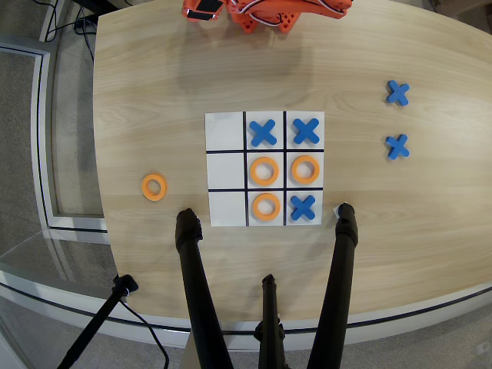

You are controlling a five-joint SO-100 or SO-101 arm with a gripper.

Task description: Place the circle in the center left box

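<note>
Four orange rings and five blue crosses: the circle (154, 187) lies alone on the wood table (154, 92) left of the grid (264, 169), three rings and three crosses in cells, two crosses (397, 93) at right; gripper state cannot be told; grey floor around.

Orange circle (154, 187); white, black-lined grid (226, 132); blue crosses (397, 93).
</note>
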